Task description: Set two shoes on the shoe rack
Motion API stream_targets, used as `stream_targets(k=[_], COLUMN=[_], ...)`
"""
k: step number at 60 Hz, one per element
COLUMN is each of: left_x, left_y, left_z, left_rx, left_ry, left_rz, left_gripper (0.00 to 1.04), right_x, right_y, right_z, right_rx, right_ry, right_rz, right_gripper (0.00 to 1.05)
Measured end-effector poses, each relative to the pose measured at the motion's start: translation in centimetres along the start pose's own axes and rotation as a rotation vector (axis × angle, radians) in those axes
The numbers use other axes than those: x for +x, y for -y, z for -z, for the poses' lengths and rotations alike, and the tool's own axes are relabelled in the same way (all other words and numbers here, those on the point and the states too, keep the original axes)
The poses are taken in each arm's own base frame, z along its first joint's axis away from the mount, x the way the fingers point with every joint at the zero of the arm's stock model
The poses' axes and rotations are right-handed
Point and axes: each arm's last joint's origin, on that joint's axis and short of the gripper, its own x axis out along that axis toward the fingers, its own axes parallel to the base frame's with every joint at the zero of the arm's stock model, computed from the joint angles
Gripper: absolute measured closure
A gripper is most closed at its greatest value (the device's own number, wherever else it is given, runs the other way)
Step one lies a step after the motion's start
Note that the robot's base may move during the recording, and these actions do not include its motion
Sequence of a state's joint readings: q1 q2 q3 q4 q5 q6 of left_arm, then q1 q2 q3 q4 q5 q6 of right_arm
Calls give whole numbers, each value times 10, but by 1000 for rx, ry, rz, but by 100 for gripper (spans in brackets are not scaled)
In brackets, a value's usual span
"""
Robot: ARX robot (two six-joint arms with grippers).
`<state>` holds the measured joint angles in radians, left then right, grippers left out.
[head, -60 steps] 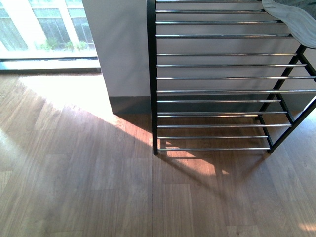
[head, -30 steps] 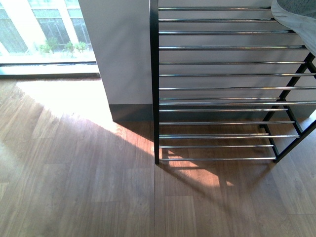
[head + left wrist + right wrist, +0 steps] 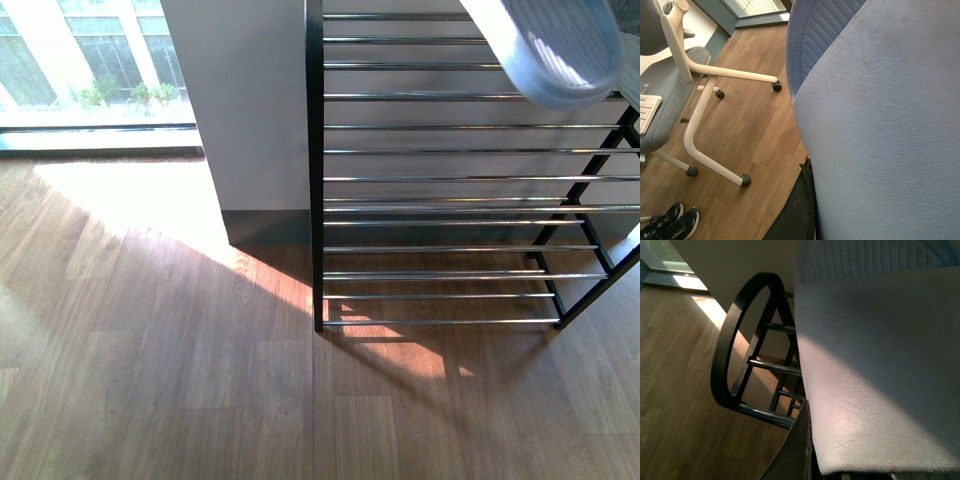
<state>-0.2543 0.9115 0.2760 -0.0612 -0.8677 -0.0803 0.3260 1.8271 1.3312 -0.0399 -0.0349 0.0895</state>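
The shoe rack (image 3: 440,180) stands against the wall, with a black frame and several tiers of silver bars. One shoe (image 3: 555,50) hangs in the front view's top right, its pale grooved sole towards me, in front of the rack's upper bars. My left gripper (image 3: 860,220) is shut on a shoe (image 3: 880,125) whose pale blue sole fills the left wrist view; one black finger (image 3: 797,210) shows beside it. My right gripper (image 3: 865,460) is shut on the other shoe (image 3: 880,365), sole up, just beside the rack's black end frame (image 3: 722,350); one finger (image 3: 795,455) shows.
A grey wall corner (image 3: 240,110) stands left of the rack, with a window (image 3: 90,60) beyond and wooden floor (image 3: 160,360) in front. The left wrist view shows an office chair with white legs (image 3: 705,100) and a pair of black sneakers (image 3: 670,225) on the floor.
A shoe's sole has swung into the front view's top right, over the rack's upper bars, where only a grey edge showed before. The view shifted slightly higher before that.
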Motion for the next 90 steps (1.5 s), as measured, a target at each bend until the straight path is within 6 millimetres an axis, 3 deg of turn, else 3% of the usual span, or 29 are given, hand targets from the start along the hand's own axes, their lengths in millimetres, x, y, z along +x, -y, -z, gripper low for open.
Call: stream_targets(k=[8, 20, 48, 60, 66, 73, 79, 82, 85, 90], left_x=[0, 0, 0, 0, 0, 0, 0, 0, 0, 0], left_y=[0, 0, 0, 0, 0, 0, 0, 0, 0, 0], left_z=[0, 0, 0, 0, 0, 0, 0, 0, 0, 0], left_rx=[0, 0, 0, 0, 0, 0, 0, 0, 0, 0], left_ry=[0, 0, 0, 0, 0, 0, 0, 0, 0, 0], left_rz=[0, 0, 0, 0, 0, 0, 0, 0, 0, 1], left_gripper=[103, 103, 103, 103, 103, 103, 103, 103, 103, 103], right_x=[44, 77, 106, 112, 102, 75, 16, -26, -60, -84], right_y=[17, 42, 56, 67, 70, 66, 59, 62, 65, 71], right_z=[12, 17, -2, -3, -4, -8, -27, -38, -47, -50], right_rx=[-31, -105, -129, -56, 13, 79, 82, 71, 54, 32], right_ry=[-71, -105, -89, -106, -103, -76, 42, 126, 207, 425], right_rz=[82, 184, 250, 257, 226, 163, 152, 160, 207, 315], right_gripper=[103, 103, 103, 71, 57, 40, 19, 8, 9, 20])
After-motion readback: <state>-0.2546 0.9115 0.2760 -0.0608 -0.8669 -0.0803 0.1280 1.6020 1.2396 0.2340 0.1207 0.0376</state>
